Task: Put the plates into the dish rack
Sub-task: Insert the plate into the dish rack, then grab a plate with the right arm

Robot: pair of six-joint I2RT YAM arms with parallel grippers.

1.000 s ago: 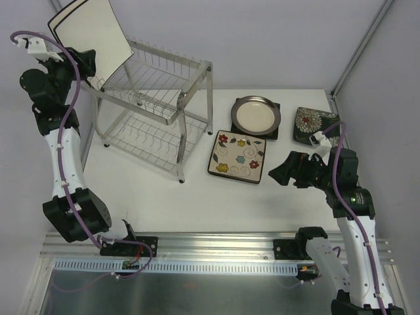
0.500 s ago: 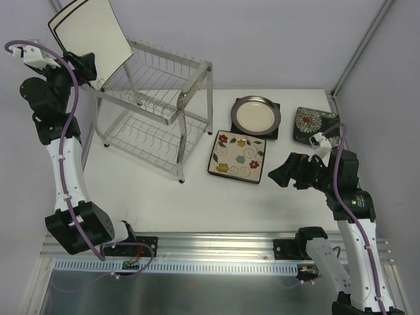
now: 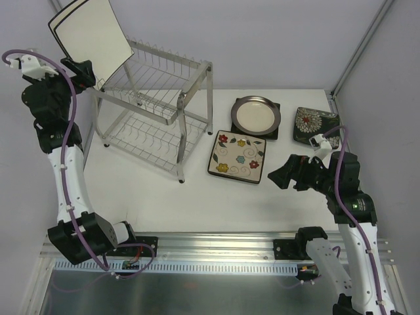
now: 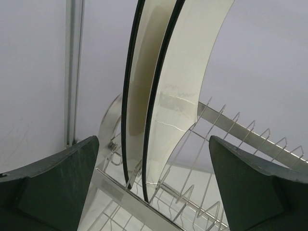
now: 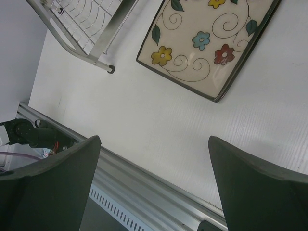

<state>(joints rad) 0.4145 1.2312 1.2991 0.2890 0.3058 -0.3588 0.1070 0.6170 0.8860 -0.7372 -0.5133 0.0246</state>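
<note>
Two white square black-rimmed plates (image 3: pixel 92 33) upright atop the silver wire dish rack (image 3: pixel 181 138); left gripper (image 3: pixel 84 71) beside the rack, right gripper (image 3: pixel 277 176) well apart, both spread wide, empty.

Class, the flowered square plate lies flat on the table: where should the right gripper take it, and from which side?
The flowered plate lies flat, so only its raised rim offers a hold: probably grip the edge nearest the right gripper, coming in low from the right.

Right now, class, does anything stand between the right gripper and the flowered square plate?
Nothing visible does. The open right gripper sits just right of the flowered plate, by its near corner, with only white table between them.
</note>
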